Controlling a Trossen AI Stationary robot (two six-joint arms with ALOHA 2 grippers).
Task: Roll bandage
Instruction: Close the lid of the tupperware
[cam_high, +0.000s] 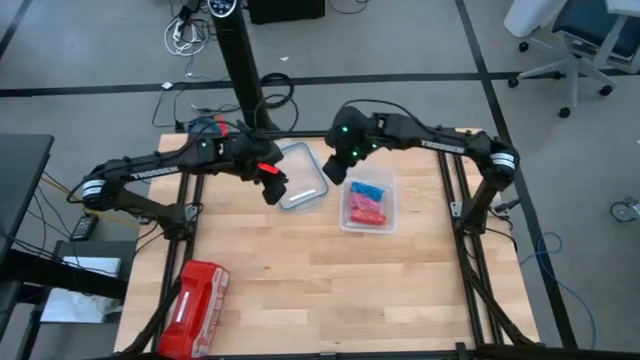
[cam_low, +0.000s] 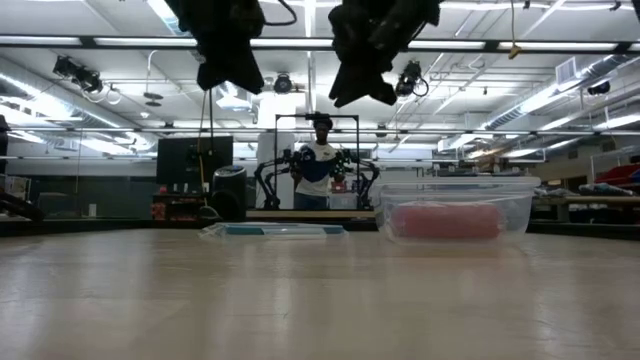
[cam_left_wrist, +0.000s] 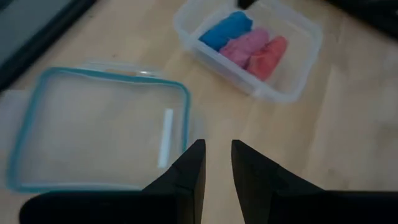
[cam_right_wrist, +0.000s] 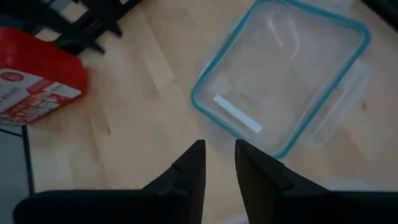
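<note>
Left gripper (cam_left_wrist: 216, 171): nearest the lens in its own wrist view, two dark fingers (cam_left_wrist: 189, 171) standing parallel with a narrow gap between them, nothing pinched; it hangs above the container lid, clear of the wood.
Bandage (cam_high: 367, 189): rolled into a stubby bright blue cylinder, lying inside the clear tub at the end nearer the right gripper, touching the pink roll next to it.
Pink roll (cam_left_wrist: 246, 45): middle of the tub, between the blue bandage and the red roll.
Red roll (cam_left_wrist: 270, 57): at the tub's other end, against the pink one.
Clear tub (cam_high: 391, 200): open-topped, on the table just beside the lid, on the right arm's side of it.
Container lid (cam_high: 303, 178): clear with a teal rim, lying flat on the wood beside the tub, a pale strip showing on it in both wrist views.
Right gripper (cam_right_wrist: 219, 168): raised above the table over the far edge of the tub, near the lid; fingers (cam_right_wrist: 193, 167) set slightly apart, empty.
Red pack (cam_high: 196, 306): well apart from the tub, near the table's front edge on the left arm's side.
Table (cam_high: 300, 260): light wood planks.
Person (cam_low: 320, 160): standing in the room beyond the tub and lid, seen in the low view.
</note>
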